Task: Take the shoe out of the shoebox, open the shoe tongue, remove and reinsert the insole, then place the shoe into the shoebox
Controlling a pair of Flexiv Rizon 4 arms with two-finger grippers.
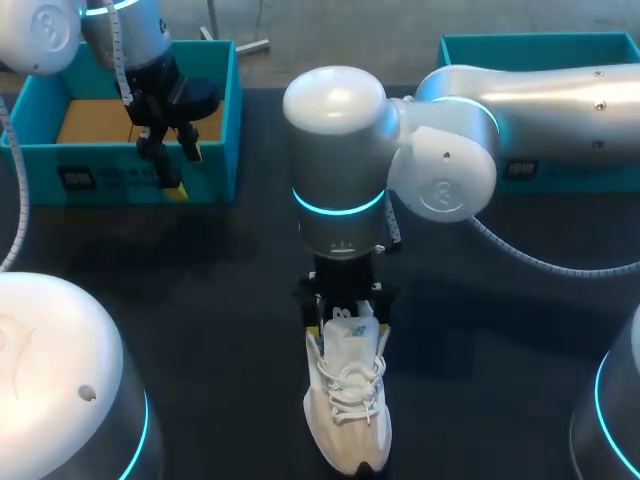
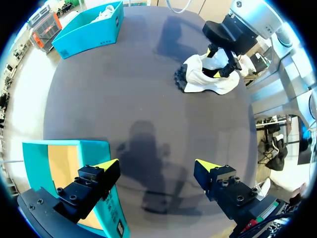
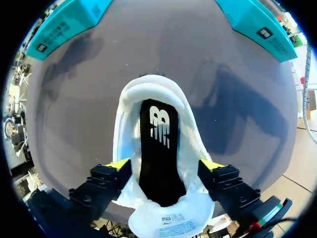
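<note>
A white laced shoe (image 1: 348, 405) stands on the dark table near the front, toe towards the front edge. My right gripper (image 1: 347, 300) hangs right over its heel end. In the right wrist view this gripper (image 3: 164, 164) is open, its yellow tips astride the shoe's opening. The black insole (image 3: 158, 148) lies flat inside the shoe (image 3: 128, 129), and the white tongue (image 3: 168, 220) is folded back under the gripper. My left gripper (image 1: 183, 168) is open over the front wall of the teal shoebox (image 1: 230, 110) at the back left. In the left wrist view that gripper (image 2: 157, 166) holds nothing, with the shoebox (image 2: 34, 153) beneath one finger.
A second teal box (image 1: 560, 45) stands at the back right, partly behind my right arm. Both teal boxes (image 3: 64, 25) (image 3: 257, 25) lie ahead of the right gripper. From the left wrist, the shoe (image 2: 208, 79) and the other box (image 2: 89, 27) lie across the dark table (image 2: 124, 89).
</note>
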